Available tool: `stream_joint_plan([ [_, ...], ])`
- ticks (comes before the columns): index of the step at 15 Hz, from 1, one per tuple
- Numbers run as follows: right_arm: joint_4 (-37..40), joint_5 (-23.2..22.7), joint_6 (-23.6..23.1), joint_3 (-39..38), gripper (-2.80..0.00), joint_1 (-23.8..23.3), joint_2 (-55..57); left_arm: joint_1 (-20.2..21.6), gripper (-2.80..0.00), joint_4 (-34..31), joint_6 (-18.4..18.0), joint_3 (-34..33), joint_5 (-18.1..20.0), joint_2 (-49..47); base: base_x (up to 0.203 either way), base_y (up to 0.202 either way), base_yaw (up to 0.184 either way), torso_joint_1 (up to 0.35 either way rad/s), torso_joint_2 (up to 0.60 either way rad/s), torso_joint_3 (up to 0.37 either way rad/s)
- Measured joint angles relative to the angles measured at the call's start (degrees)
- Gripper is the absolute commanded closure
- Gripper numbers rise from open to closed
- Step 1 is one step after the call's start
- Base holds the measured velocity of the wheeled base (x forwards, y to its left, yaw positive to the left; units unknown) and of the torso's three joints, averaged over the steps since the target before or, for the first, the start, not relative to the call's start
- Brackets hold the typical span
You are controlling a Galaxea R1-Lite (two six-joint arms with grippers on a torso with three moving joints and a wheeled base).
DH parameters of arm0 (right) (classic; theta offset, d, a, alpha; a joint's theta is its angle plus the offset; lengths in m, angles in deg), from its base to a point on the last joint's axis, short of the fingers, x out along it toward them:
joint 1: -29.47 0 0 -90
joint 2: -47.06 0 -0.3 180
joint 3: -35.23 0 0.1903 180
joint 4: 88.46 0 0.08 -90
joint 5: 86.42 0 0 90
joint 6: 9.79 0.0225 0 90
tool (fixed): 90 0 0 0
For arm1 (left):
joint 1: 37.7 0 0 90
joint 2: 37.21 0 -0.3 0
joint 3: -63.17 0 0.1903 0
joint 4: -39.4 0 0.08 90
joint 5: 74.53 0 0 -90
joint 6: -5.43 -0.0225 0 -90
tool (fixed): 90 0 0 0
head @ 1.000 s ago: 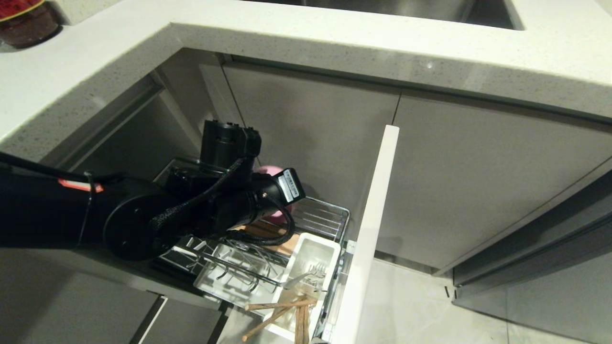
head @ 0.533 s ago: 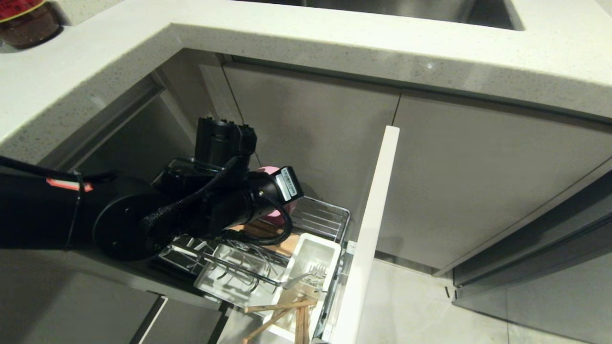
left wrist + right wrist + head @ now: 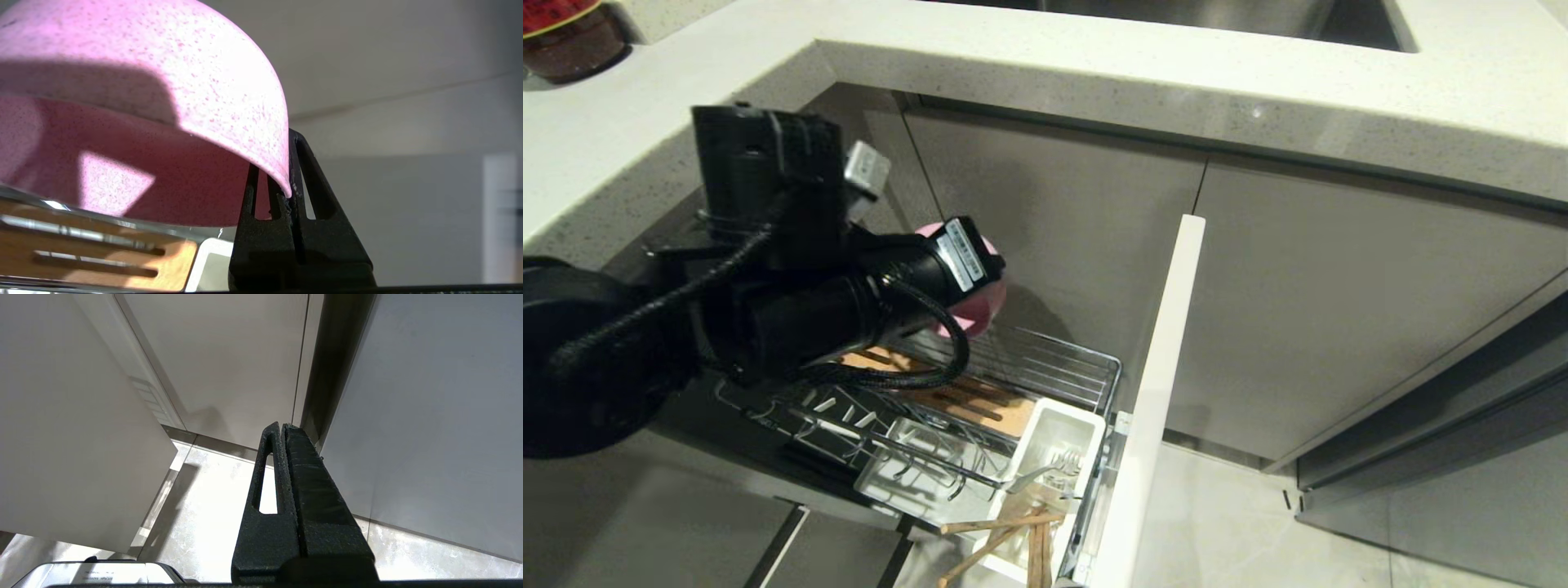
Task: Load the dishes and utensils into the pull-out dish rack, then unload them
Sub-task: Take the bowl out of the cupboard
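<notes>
Currently logged, item by item.

Left gripper: fingers pinched on the rim of the pink bowl, one finger inside the wall and one outside. The bowl hangs clear above the pull-out dish rack, over its back section, beyond the slotted wooden strip.

Pink bowl, attitude: tipped on edge, not level. In the left wrist view both the hollow inside and the rounded outside show at once. In the head view only a slice of pink shows past the arm, so the exact way the mouth faces cannot be told. A round bowl has no true long axis; its rim plane stands steeply tilted.

Step in hand, as judged: unloading the bowl. To do it well: lift straight up until the lower rim is free of the wires, then swing out under the countertop edge without knocking it. The hold is a one-sided rim pinch, so slow travel matters; a jolt could let the bowl pivot or slip.

Right gripper: fingers pressed together, nothing held, parked low and pointing at floor and cabinet fronts.

Chopsticks and fork: in the white utensil cup, at the rack's front end.

Light-blue plate: not visible.
</notes>
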Motion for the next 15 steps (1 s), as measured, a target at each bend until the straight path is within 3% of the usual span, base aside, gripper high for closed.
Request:
stream_joint_plan([
  [2,0.0,0.0,0.0,0.0,0.0,0.0,0.0,-0.9,0.0,-0.1,-2.3,0.2,-2.4,4.5,0.0,0.0,0.0,0.0,0.0,0.0],
  [6,0.0,0.0,0.0,0.0,0.0,0.0,0.0,-3.2,0.0,0.1,-10.3,1.7,-10.0,14.7,0.0,0.0,0.0,0.0,0.0,0.0],
  [11,0.0,0.0,0.0,0.0,0.0,0.0,0.0,-3.7,0.0,-0.2,-16.0,5.0,-11.5,25.4,0.0,0.0,0.0,0.0,0.0,0.0],
  [13,0.0,0.0,0.0,0.0,0.0,0.0,0.0,-1.7,0.0,-0.2,-18.2,5.7,-11.8,27.5,0.0,0.0,0.0,0.0,0.0,0.0],
  [15,0.0,0.0,0.0,0.0,0.0,0.0,0.0,3.3,0.0,-0.5,-21.3,7.0,-11.8,28.9,0.0,0.0,0.0,0.0,0.0,0.0],
])
